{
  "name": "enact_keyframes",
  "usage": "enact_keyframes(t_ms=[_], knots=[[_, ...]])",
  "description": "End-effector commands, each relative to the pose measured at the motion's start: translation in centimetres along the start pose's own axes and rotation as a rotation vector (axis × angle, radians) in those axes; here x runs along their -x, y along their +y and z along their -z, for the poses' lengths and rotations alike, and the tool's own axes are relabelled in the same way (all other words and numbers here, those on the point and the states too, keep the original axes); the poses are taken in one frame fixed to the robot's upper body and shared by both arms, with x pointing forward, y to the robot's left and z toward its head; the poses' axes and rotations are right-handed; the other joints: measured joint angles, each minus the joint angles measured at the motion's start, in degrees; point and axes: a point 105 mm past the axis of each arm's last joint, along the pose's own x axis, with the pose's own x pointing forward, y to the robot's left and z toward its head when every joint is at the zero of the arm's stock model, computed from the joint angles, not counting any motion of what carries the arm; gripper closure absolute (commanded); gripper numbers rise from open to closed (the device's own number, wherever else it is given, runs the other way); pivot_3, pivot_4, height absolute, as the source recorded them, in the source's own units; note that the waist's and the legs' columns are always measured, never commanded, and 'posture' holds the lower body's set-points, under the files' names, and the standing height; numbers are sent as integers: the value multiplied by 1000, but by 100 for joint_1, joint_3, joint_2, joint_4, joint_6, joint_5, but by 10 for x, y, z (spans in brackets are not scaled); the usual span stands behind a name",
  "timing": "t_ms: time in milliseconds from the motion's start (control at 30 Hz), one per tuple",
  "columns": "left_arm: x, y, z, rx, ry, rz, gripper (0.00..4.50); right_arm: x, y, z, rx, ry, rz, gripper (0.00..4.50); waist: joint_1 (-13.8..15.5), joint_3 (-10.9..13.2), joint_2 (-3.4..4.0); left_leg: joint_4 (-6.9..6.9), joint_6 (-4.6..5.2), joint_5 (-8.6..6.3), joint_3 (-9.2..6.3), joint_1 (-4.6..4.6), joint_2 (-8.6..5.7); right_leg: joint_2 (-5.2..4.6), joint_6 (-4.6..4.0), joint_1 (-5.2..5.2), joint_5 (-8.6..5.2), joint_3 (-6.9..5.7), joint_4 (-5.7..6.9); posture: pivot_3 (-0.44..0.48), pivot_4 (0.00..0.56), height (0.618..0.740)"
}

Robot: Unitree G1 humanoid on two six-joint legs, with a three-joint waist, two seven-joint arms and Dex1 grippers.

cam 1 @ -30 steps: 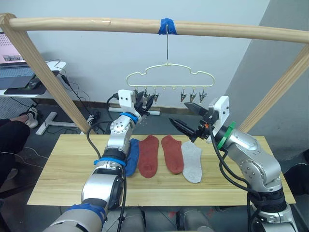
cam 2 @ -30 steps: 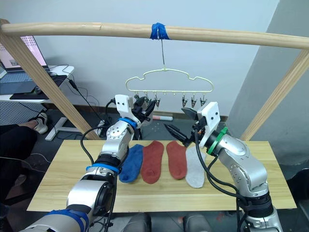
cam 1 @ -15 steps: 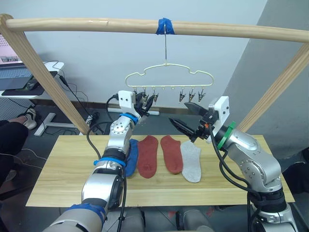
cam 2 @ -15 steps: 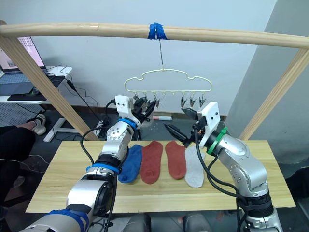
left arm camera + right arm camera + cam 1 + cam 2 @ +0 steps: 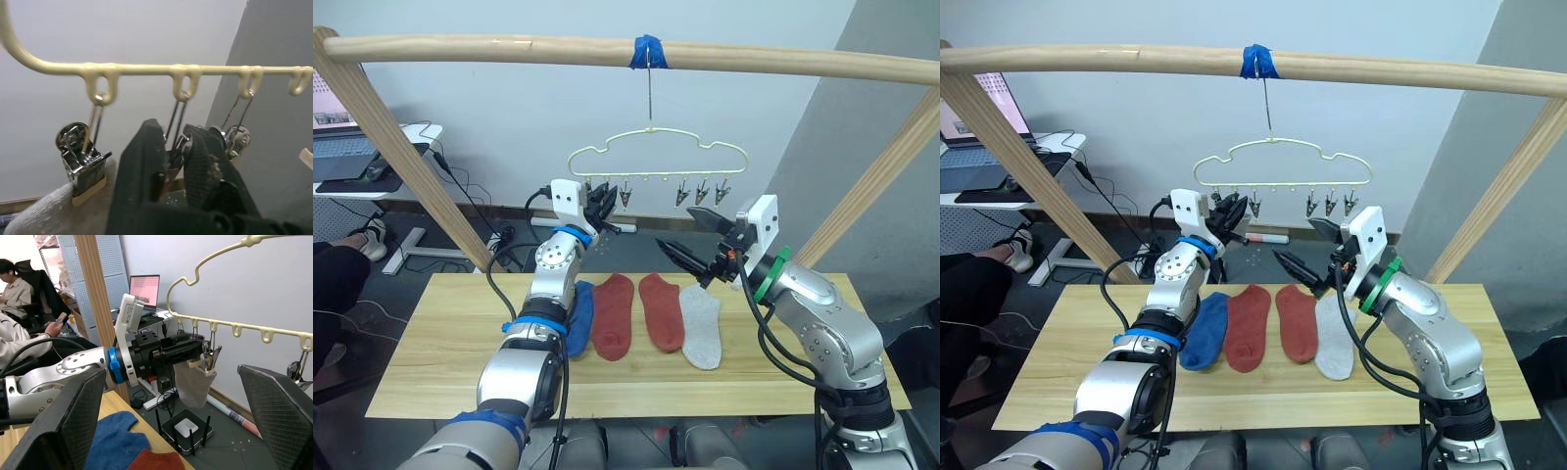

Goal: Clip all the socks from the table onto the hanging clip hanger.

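Pale grey knit: one sock is hanging from an end clip of the yellow wire hanger, and the left gripper is pinching the neighbouring clip. Four socks are lying flat on the plank table: blue, two rust-red and grey. Roughly one done, most left. The right gripper is hovering spread wide, empty.

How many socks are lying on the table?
4: a blue sock beside the left arm, two rust-red socks in the middle, a light grey sock by the right arm. Others may be hidden.
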Motion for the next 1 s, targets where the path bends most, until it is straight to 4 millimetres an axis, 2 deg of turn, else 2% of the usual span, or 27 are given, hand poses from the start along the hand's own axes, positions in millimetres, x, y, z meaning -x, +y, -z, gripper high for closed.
enact_keyframes(t_ms=[33,100,167,267,500,600,733,1000], knots=[[-5,2,-17,-9,-60,3,4314,1,5,-13,32,-44,-11,0,0,2,0,0,0,0,0,0,0,0,0,0,0,0,0,-87,143,740],[-4,2,-18,-12,-62,11,4314,4,0,0,20,10,10,0,1,4,0,0,0,0,0,0,0,0,0,0,0,0,0,-83,144,740],[-3,3,-19,-8,-58,18,4314,8,-7,23,53,119,41,0,5,4,0,0,0,0,0,-1,0,0,0,0,0,0,0,-83,144,740],[1,4,-16,43,-14,54,4314,20,-26,75,53,338,132,0,3,7,1,0,0,0,0,-1,0,-1,0,0,0,0,-3,-77,144,740],[24,4,-16,223,165,190,4314,25,-52,158,61,589,205,0,-51,20,14,1,0,1,1,7,3,0,-2,-1,1,3,9,-44,143,740],[35,8,-22,271,227,220,4314,23,-60,181,50,654,224,0,-42,32,27,1,0,1,-1,18,5,3,-4,3,2,1,24,-25,145,740],[47,9,-29,307,267,255,4314,28,-68,201,76,727,246,0,-9,38,29,2,-1,1,-1,26,3,1,-5,9,3,1,30,-3,145,740],[62,4,-34,460,311,276,4314,49,-62,233,82,859,204,0,7,39,29,2,-1,1,-1,44,4,-1,-5,24,2,2,33,16,138,740]])
